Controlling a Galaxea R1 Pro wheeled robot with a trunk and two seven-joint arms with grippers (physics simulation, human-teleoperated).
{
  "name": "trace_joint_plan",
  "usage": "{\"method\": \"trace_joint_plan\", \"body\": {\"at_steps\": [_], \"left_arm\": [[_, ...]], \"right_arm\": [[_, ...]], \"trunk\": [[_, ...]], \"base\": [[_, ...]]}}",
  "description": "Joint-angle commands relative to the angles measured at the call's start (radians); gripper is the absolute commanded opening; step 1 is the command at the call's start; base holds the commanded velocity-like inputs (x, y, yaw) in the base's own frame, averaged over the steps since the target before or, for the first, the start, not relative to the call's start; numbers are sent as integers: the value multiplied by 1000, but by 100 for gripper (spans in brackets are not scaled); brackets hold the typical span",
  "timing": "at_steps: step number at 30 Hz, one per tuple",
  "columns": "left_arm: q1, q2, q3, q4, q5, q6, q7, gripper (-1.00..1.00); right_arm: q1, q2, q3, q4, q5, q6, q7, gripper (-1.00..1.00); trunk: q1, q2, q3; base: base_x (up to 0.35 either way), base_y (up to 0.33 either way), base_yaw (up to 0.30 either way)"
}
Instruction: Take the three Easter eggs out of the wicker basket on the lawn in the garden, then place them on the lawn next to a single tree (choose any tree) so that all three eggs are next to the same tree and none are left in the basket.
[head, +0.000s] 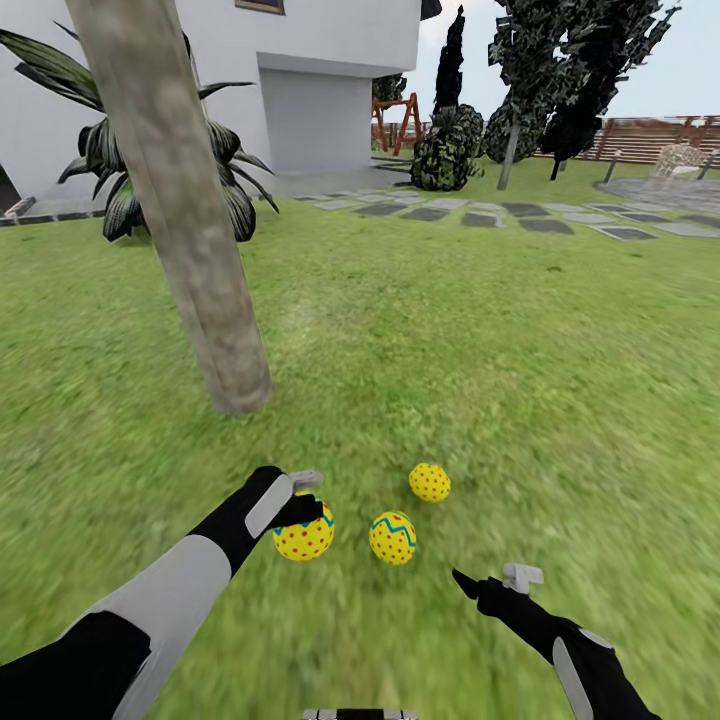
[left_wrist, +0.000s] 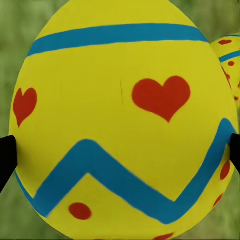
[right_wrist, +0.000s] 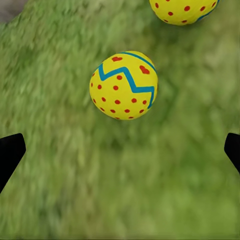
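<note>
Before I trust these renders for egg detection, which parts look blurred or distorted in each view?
Head view: the lawn smears near the bottom edge and the tree trunk leans from lens distortion. Left wrist view: the held egg is sharp, grass behind blurred. Right wrist view: the middle egg is crisp, the grass streaky.

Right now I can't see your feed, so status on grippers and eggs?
Left gripper around third egg, fingers at its sides. Right gripper open, empty. Two eggs on lawn near tree. Nothing blocking.
</note>
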Motion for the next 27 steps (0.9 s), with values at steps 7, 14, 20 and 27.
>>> {"method": "trace_joint_plan", "body": {"at_steps": [7, 14, 20, 27], "left_arm": [[-1, 0, -5, -1, 9, -28, 6, -100], [-1, 2, -34, 0, 9, -68, 6, -100], [-1, 2, -42, 0, 9, -72, 6, -100], [-1, 3, -42, 0, 9, -72, 6, -100]], "right_arm": [[0, 0, -1, 4, -7, 9, 4, 100], [0, 0, -1, 5, -7, 9, 4, 100], [0, 0, -1, 5, -7, 10, 4, 100], [0, -5, -9, -47, -16, 10, 34, 100]], "trunk": [[27, -50, -23], [33, -58, -49], [36, -59, -72], [39, -61, -99]], "base": [[0, 0, 0], [0, 0, 0], [0, 0, 0], [0, 0, 0]]}}
